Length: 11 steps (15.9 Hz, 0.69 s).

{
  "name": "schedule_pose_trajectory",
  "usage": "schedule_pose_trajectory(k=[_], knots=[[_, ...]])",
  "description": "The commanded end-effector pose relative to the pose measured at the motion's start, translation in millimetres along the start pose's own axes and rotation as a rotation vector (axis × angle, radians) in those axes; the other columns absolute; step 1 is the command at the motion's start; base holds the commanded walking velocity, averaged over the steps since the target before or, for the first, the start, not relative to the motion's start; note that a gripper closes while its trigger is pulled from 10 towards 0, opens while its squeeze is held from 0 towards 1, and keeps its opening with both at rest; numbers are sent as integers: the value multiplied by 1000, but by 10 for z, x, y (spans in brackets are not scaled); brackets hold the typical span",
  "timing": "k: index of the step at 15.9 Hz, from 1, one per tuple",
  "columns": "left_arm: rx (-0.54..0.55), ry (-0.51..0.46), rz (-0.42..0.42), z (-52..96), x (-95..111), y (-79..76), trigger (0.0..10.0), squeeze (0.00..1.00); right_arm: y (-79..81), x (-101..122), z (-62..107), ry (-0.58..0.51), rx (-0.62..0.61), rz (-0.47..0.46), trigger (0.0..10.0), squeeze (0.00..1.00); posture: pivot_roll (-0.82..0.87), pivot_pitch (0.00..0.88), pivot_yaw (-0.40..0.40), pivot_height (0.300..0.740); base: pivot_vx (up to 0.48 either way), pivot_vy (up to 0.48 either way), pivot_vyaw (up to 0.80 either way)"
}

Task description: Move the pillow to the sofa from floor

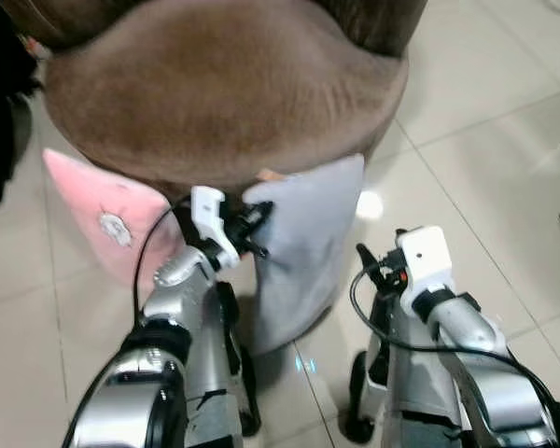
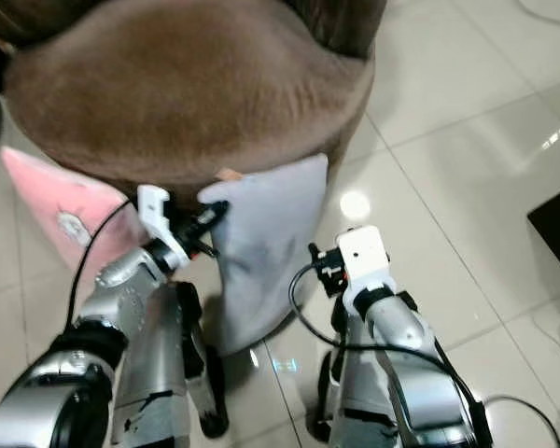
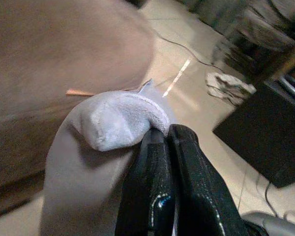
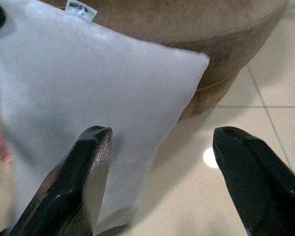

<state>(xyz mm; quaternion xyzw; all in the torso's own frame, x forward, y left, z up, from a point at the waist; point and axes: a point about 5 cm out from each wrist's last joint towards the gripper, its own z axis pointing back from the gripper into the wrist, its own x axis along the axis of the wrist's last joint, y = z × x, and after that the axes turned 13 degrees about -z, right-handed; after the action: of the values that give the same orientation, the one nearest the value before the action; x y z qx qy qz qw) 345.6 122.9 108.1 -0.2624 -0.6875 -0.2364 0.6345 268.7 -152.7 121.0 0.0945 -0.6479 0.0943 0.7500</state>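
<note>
A: Where is your grey pillow (image 1: 303, 252) right now?

B: It stands on edge against the front of the brown sofa (image 1: 224, 89), its bottom on the tiled floor (image 1: 485, 177). The long axis runs from floor to seat rim, leaning a little, with 1 upper corner pointing up to the robot's right and the other at your left pincer (image 1: 254, 224).

A: What is that pincer doing?

B: Its 2 black fingers (image 3: 182, 187) are pressed together on the pillow's upper corner, pinching the seam; in the left wrist view the fabric bunches just above the fingertips.

A: And the right pincer (image 4: 160, 172)?

B: You have it spread wide, holding nothing, near the pillow's lower right side, above the floor.

A: Any writing?

B: There is a small white tag (image 4: 81, 10) at the pillow's top edge with dark print, too blurred to read. The pink pillow (image 1: 107, 219) beside it, also leaning on the sofa, carries a small white patch whose design you cannot make out.
</note>
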Motion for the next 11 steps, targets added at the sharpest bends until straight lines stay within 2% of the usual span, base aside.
schedule_pose_trajectory(k=[1, 2, 3, 4, 5, 6, 7, 8, 10, 11], knots=[[-50, -10, -102, 46, 27, -54, 0, 0, -36, -58, -45, -3, -26, -11, 10000, 0, 52, 162, 96, 505, 0, 0, 0], [-51, -12, -141, 57, 37, -57, 0, 0, -47, -54, -77, -10, -32, -15, 10000, 0, 50, 159, 96, 505, 0, 0, 0], [-20, -57, -223, 88, 176, -19, 0, 0, -65, -11, -181, -38, -39, -34, 10000, 0, 46, 142, 95, 505, 0, 0, 0], [26, -120, -246, 126, 328, 32, 0, 0, -65, 26, -228, -55, -33, -73, 10000, 0, 43, 126, 95, 505, 0, 0, 0], [37, -137, -251, 139, 369, 44, 0, 0, -65, 31, -246, -60, -29, -88, 10000, 0, 43, 120, 95, 505, 0, 0, 0], [53, -182, -278, 186, 496, 50, 0, 0, -91, 46, -312, -73, -46, -172, 10000, 1000, 45, 98, 99, 505, 0, 0, 0], [54, -216, -266, 214, 577, 23, 0, 0, -120, 58, -353, -88, -69, -246, 10000, 1000, 46, 92, 111, 505, 0, 0, 0], [22, -259, -234, 262, 669, -59, 0, 0, -158, 55, -417, -109, -100, -365, 10000, 1000, 47, 83, 117, 505, 0, 0, 0], [-103, -289, -145, 338, 729, -205, 0, 0, -200, -5, -502, -116, -147, -497, 10000, 1000, 66, 69, 105, 505, 0, 0, 0], [-147, -300, -109, 380, 775, -206, 0, 0, -202, -13, -534, -122, -156, -555, 10000, 1000, 74, 61, 95, 505, 0, 0, 0]])
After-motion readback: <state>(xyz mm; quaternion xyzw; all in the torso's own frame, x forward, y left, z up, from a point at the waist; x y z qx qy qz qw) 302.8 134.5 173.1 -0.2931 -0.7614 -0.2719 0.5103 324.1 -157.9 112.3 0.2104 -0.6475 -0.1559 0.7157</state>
